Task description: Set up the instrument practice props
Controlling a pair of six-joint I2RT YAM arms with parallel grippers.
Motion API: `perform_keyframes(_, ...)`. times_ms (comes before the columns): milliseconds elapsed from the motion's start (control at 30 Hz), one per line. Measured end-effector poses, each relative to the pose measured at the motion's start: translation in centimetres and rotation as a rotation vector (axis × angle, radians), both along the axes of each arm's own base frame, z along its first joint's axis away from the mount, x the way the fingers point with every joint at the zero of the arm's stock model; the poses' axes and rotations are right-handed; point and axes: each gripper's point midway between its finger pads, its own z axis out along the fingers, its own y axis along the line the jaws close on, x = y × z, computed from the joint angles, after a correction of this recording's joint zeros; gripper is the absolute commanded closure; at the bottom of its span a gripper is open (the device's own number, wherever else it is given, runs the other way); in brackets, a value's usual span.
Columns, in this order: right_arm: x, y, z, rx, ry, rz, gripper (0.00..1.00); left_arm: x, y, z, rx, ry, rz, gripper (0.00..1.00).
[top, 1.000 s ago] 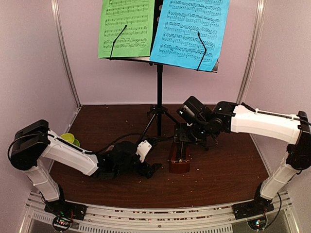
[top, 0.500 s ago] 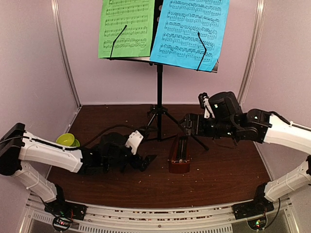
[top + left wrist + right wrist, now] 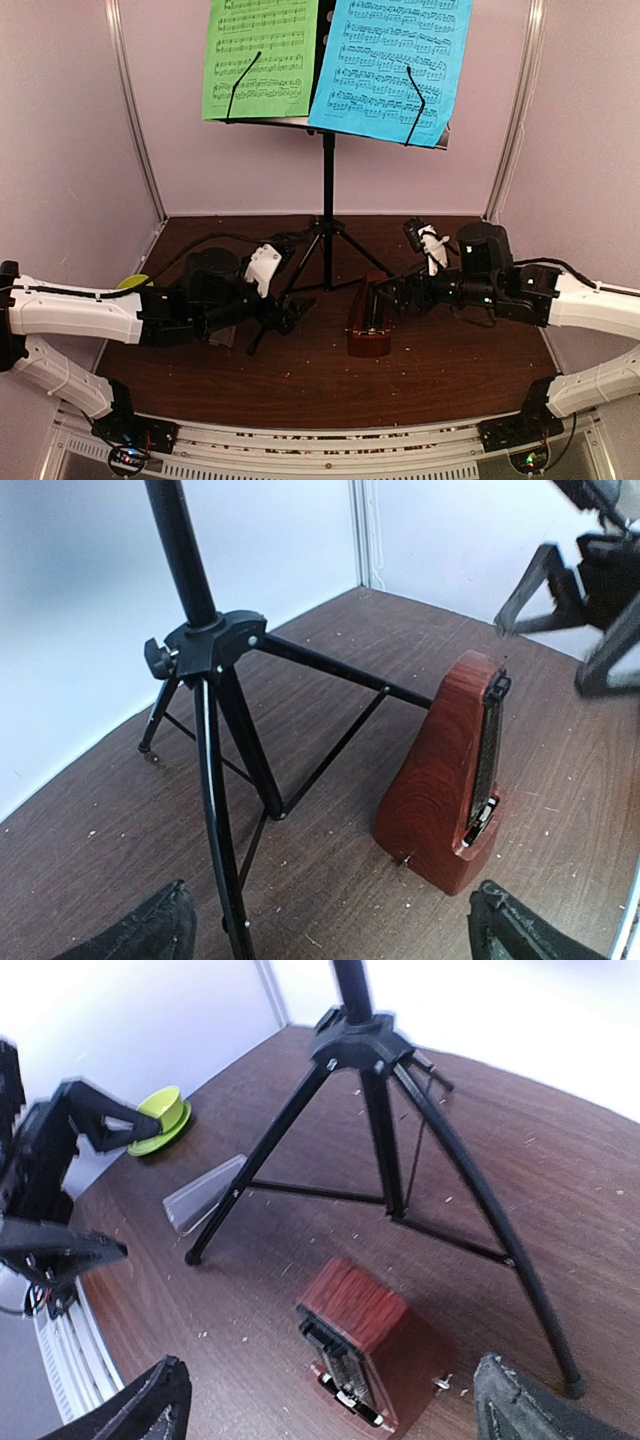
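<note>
- The black tripod music stand [image 3: 327,190] was seen upright toward the middle of the counter's far edge, with a thin round pole and three slim metal legs spread from a hub.
- Its desk was covered by two printed paper sheets, each pinned by a curved black wire: the green sheet [image 3: 260,58] on the left and the blue sheet [image 3: 390,65] on the right.
- The metronome [image 3: 368,325] was found standing upright near the middle of the counter [image 3: 450,370], just right of the tripod legs. It was a pyramid of red-brown, grained wood, and its dark front face was left uncovered.
- The clear cover [image 3: 205,1193], a smooth transparent wedge, was seen lying on its side toward the left edge, just beside one tripod foot and well apart from the metronome.
- The left gripper [image 3: 328,892] was held wide apart and empty, well above the counter, facing the tripod and the metronome.
- The right gripper [image 3: 332,1365] was likewise spread and holding nothing, poised near the metronome's top; no contact with it was shown.
- A glossy lime green cup and saucer [image 3: 160,1120] were seen near the left edge.
- The counter was of dark brown wood grain, scattered with pale specks.
</note>
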Motion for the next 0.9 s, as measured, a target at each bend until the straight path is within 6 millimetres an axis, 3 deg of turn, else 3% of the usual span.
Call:
perform_keyframes(233, 1.1, 0.6, -4.1, 0.011, 0.022, 0.046, 0.09, 0.0, -1.0, 0.6, 0.006, -0.005, -0.033, 0.03)
perform_keyframes(467, 1.7, 1.5, -3.6, 0.063, 0.002, 0.082, 0.28, 0.0, -0.9, 0.3, 0.019, -0.007, -0.034, 0.03)
perform_keyframes(700, 1.7, 1.4, -3.9, 0.078, 0.002, 0.102, 0.28, 0.1, -0.8, 0.2, 0.028, -0.004, -0.026, 0.03)
perform_keyframes(900, 1.3, 0.7, -5.8, 0.057, 0.026, 0.097, 0.35, 0.1, -0.7, 0.1, 0.031, -0.003, -0.024, 0.03)
